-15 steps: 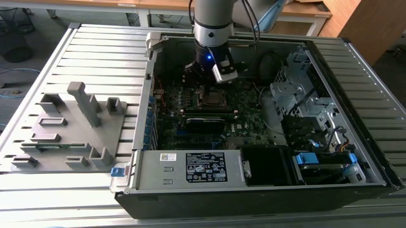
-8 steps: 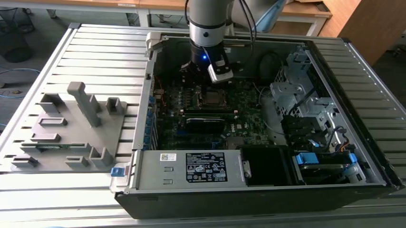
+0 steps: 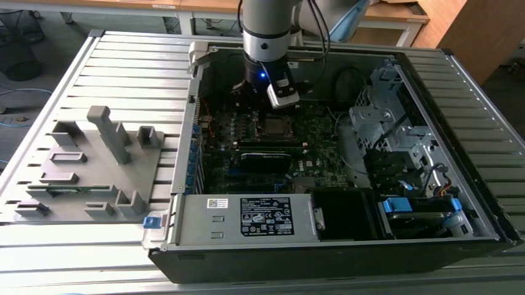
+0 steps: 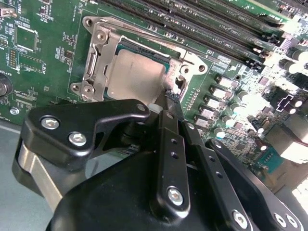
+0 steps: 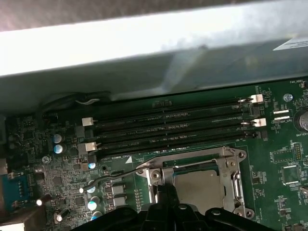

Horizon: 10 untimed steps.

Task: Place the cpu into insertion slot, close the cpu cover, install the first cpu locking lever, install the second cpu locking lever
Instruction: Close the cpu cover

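Arm (image 3: 267,24) reaching down into an open computer case (image 3: 328,261), its end over the insertion slot (image 3: 276,126) near the middle of the motherboard (image 3: 221,166), in the exterior view.

In the second wrist view, the gripper (image 4: 168,98) has its fingers drawn together, tips down at one corner of the slot; whether they pinch anything there cannot be told. The cpu (image 4: 134,77) sits in the slot, and the cpu cover (image 4: 96,53) lies flat around it, framing its dull top.

In the first wrist view, the seated chip and lowered cover lie just beside the long memory slots (image 5: 173,127). A thin wire lever (image 5: 110,177) juts from the socket's corner toward the capacitors (image 5: 57,143).

Placing the chip and closing the cover look done. The lever appears unlatched, so the locking seems left to do.
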Motion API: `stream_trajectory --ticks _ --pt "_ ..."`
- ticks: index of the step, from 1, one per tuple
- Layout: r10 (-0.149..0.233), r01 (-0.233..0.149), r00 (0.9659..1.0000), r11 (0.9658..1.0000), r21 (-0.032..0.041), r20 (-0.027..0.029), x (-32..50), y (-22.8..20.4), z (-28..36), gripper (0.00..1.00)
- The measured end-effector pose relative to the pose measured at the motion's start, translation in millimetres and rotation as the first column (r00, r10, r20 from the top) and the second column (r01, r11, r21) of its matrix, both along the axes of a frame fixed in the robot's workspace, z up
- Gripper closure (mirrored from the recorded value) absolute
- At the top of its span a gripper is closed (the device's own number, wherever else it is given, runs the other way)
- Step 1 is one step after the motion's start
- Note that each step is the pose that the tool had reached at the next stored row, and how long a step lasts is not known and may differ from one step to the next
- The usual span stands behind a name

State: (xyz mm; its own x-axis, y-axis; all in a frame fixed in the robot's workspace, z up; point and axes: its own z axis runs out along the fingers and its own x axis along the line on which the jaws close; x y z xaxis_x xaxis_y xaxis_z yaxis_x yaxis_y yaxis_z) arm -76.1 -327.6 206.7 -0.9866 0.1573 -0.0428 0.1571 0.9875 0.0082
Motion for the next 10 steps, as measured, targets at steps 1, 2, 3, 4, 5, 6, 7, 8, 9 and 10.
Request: stream_trajectory --ticks 1,2,3,4,5,6,7,8,9,10 --pt "0.0 0.0 1.0 1.0 0.0001 0.0 0.0 0.0 0.0 0.9" --pt "0.0 0.0 1.0 1.0 0.0001 0.0 0.0 0.0 0.0 0.9" --pt "0.0 0.0 1.0 1.0 0.0001 0.0001 0.0 0.0 -0.2 0.9" --pt "0.0 0.0 1.0 1.0 0.0005 0.0004 0.0 0.1 -0.8 0.9" --pt "0.0 0.0 1.0 1.0 0.0004 0.0002 0.0 0.1 -1.5 0.9" --pt "0.0 0.0 1.0 1.0 0.0002 0.0001 -0.1 0.0 -2.0 0.9" --pt "0.0 0.0 1.0 1.0 0.0002 0.0001 -0.1 0.0 -2.5 0.9" --pt "0.0 0.0 1.0 1.0 0.0 -0.0001 -0.1 0.0 -2.5 0.9" --pt "0.0 0.0 1.0 1.0 0.0 -0.0001 -0.1 0.0 -2.5 0.9" --pt "0.0 0.0 1.0 1.0 -0.0001 -0.0001 -0.1 0.0 -2.5 0.9"
